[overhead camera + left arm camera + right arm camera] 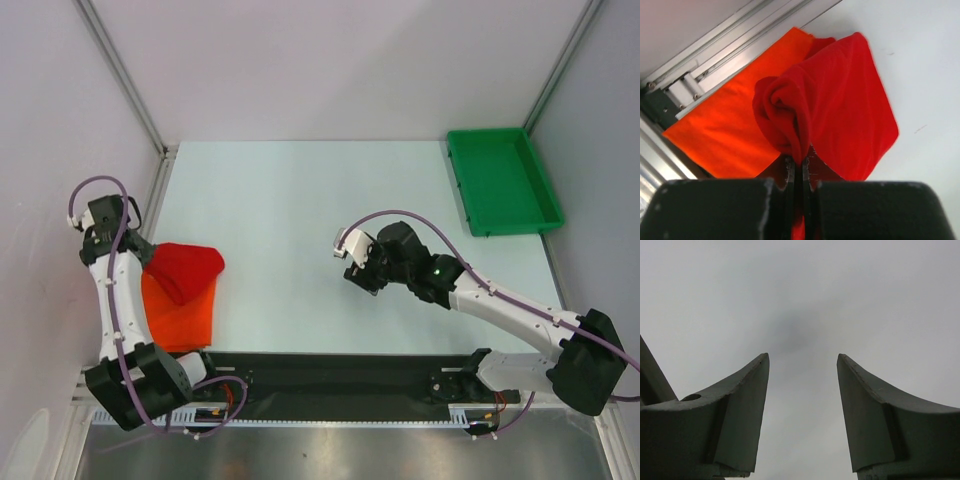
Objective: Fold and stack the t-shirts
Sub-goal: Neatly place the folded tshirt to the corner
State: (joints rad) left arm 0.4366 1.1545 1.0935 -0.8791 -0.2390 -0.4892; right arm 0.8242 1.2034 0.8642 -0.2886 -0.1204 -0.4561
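T-shirt [840, 100], red, pinched by left fingers [789, 200]

Part of orange shirt [185, 318] lay under red shirt [188, 266] and left arm [115, 300], left gripper [799, 165] tips were lost in red folds, all past right fingers [747, 405] was grey blur
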